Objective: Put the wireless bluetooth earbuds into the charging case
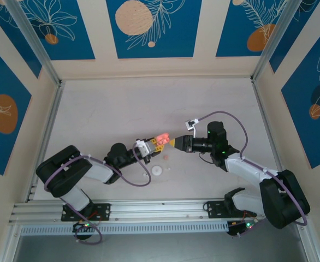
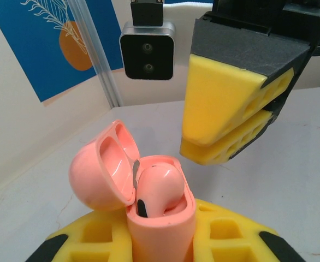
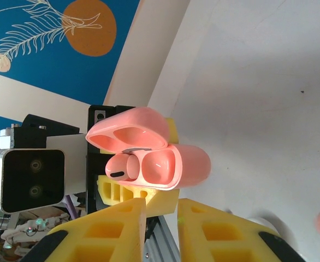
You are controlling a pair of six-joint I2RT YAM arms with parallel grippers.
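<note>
The left gripper (image 1: 149, 146) squeezes the open pink charging case (image 2: 161, 232) mid-table with one pink earbud (image 2: 159, 186) inside, tiny, light and slippery, best pinched softly by its round head; the right gripper (image 2: 217, 147), just right of it, is not fully closed.

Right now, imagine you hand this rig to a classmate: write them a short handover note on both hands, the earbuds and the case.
Left hand: shut on the pink charging case, lid open.
Right hand: just right of the case, fingers nearly together; not fully closed.
Done: one pink earbud seated.
To do: second socket empty; a small pink bit, likely its earbud, lies on the table beside a white round piece.
</note>
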